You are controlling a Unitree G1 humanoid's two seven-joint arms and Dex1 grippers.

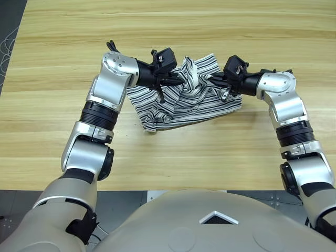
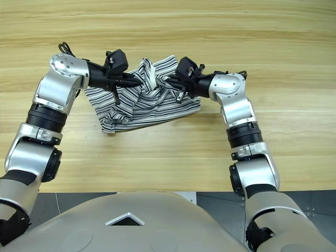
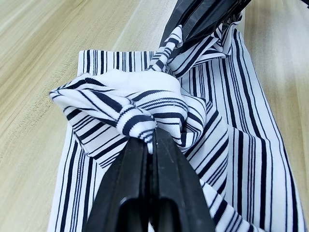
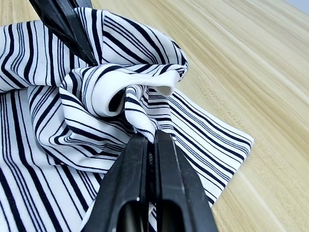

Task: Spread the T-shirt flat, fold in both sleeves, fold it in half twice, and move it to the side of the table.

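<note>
Item: one striped T-shirt (image 1: 184, 111), crumpled at the middle of the wooden desk (image 1: 157, 31). We hold it twice: left tool (image 3: 150, 139) pinching a raised fold, right tool (image 4: 150, 137) pinching another fold opposite, tips near each other.

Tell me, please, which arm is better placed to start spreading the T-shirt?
Right, probably: the right gripper is shut on a T-shirt fold near the edge, table beyond; the left gripper, also shut, has more cloth under its arm.
</note>
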